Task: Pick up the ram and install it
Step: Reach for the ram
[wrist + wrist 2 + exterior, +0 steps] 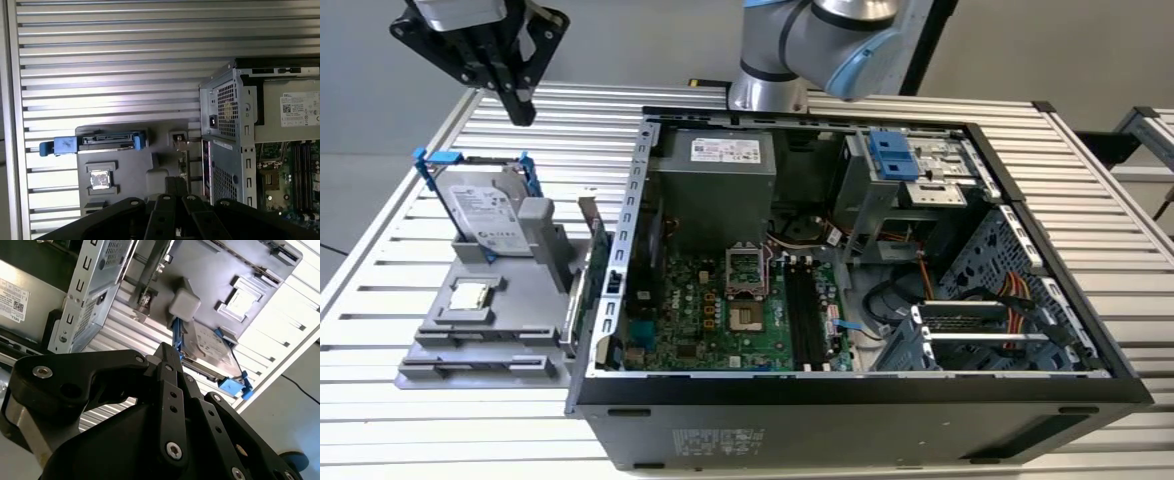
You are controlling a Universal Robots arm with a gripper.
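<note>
— Where is the ram, and which way does it lie?

— I cannot tell. The long black memory slots (pixel 807 310) in the open black computer case (pixel 854 387) run from near to far in the exterior view; whether a stick fills one is unclear.

— The gripper?

— The black two-fingered gripper (pixel 520 112) hangs with fingers together, empty, above the ribbed metal table (pixel 374 300), beyond the grey parts holder (pixel 494 342).

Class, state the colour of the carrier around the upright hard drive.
Blue; the plastic carrier around the silver hard drive shows best in the exterior view.
</note>
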